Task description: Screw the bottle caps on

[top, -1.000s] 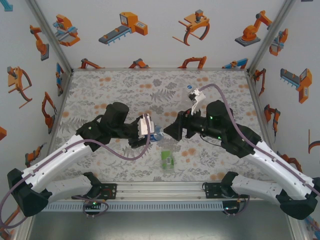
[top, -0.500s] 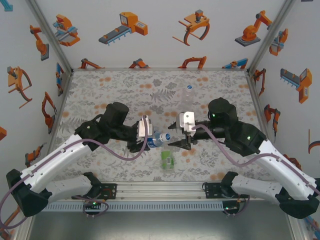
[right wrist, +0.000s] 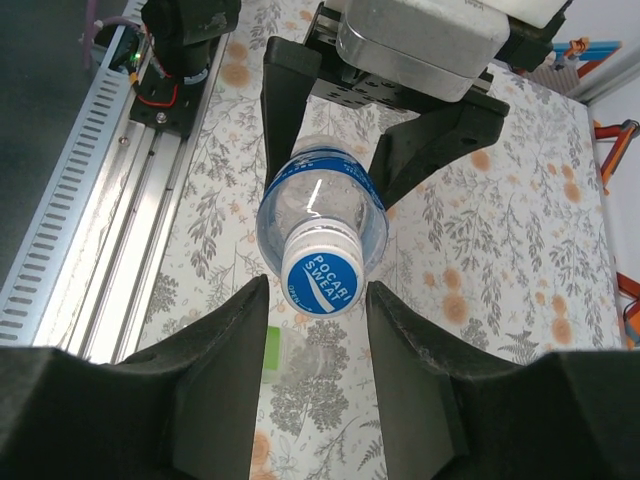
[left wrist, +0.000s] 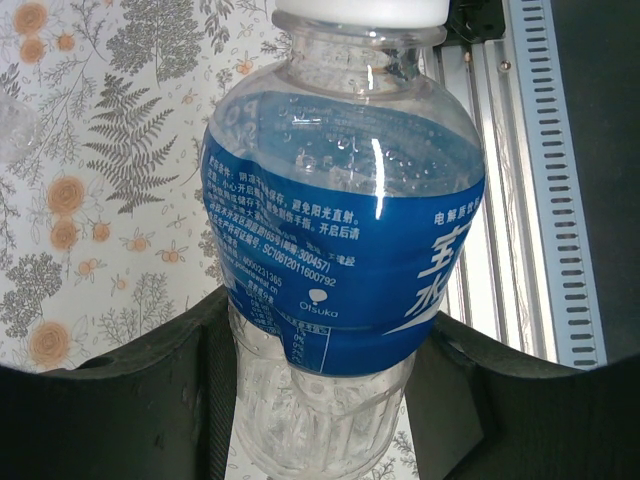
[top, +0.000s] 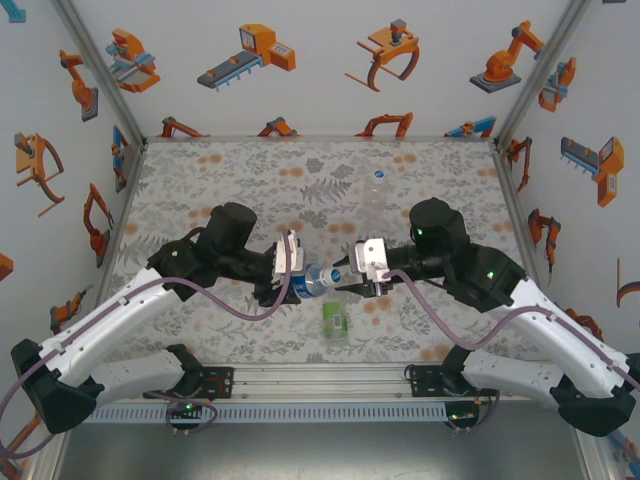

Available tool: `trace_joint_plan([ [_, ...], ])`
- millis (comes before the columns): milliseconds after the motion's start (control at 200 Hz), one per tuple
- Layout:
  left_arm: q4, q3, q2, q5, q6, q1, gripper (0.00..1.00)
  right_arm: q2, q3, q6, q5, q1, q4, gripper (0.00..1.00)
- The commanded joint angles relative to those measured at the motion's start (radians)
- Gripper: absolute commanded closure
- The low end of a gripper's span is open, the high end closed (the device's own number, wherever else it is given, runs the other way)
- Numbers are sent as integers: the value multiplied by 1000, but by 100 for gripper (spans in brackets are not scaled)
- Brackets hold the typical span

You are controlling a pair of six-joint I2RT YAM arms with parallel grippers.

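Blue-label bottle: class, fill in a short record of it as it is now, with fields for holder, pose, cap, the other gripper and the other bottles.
Holder: left gripper, shut on the blue-label bottle
Pose: held sideways, neck towards the right arm
Cap: cap sits on the neck; tightness cannot be told
Right gripper: right gripper open, one finger on each side of the cap
Other bottles: green-label bottle and plain bottle on the table, apart from both grippers

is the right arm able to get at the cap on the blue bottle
Probably yes: the cap faces the right gripper, between its open fingers, nothing in the way; the left gripper clamps the blue bottle lower down.
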Motion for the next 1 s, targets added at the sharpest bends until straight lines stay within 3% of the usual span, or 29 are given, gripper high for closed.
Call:
trace_joint_plan([
  [0,-14,33,1,36,-10,-7,100,-3,-10,-20,-38,5,40,58],
  [325,-22,34,13,32,-7,-7,100,12,-15,9,-63,7,54,65],
  [516,-27,42,29,28,-1,-7,100,29,-23,164,-11,6,76,84],
  [616,-24,44,32,4,3,-7,100,28,-70,436,93,7,161,100],
  [771,34,23,25,-87,-3,-6,100,25,-149,997,372,7,219,100],
  [851,87,4,26,-159,-15,-7,100,21,-175,1372,551,4,157,100],
  [996,167,-12,44,-248,-19,-7,100,-15,-325,1843,578,2,295,100],
])
